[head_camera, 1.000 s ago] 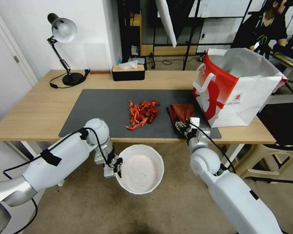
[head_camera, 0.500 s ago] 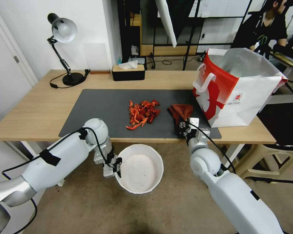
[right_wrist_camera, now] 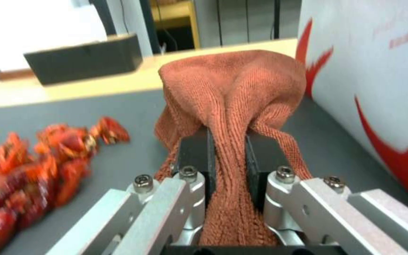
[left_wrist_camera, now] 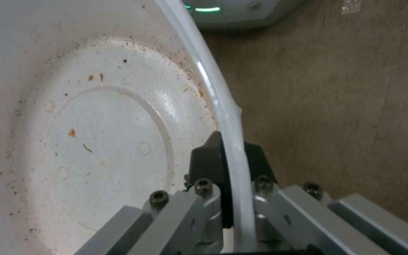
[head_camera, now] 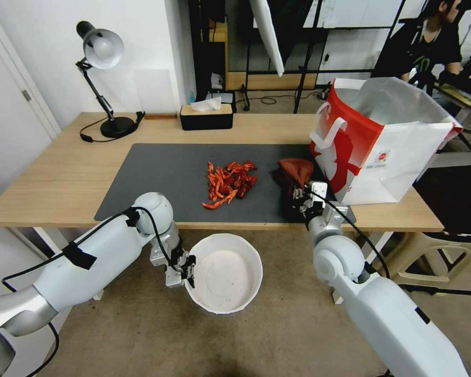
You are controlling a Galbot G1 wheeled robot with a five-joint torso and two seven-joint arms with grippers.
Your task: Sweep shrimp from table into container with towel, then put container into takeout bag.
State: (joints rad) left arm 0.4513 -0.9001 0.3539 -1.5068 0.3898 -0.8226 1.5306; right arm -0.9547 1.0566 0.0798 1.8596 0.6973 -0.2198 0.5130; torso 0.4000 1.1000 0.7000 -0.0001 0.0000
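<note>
Sweep step about to begin: the right gripper [right_wrist_camera: 227,156], clamped on the towel [right_wrist_camera: 232,88], has the shrimp [head_camera: 229,182] to its left and must push them toward the container [head_camera: 225,272], pinched at its rim by the left gripper [head_camera: 186,268] below the table [head_camera: 57,178] edge.

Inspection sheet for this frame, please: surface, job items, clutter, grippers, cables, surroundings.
Surface: table with a dark grey mat.
Job's things: shrimp heaped mid-mat; towel bunched, between the shrimp and the takeout bag, which stands open at the robot's right; container held below the table's front edge, no shrimp inside.
Clutter: desk lamp, black tissue box at the back.
Grippers: left gripper clamps the container's rim; right gripper pinches the towel.
Cables: lamp cord on the table; black cables along both arms.
Surroundings: a seated person behind the bag; carpet floor.
</note>
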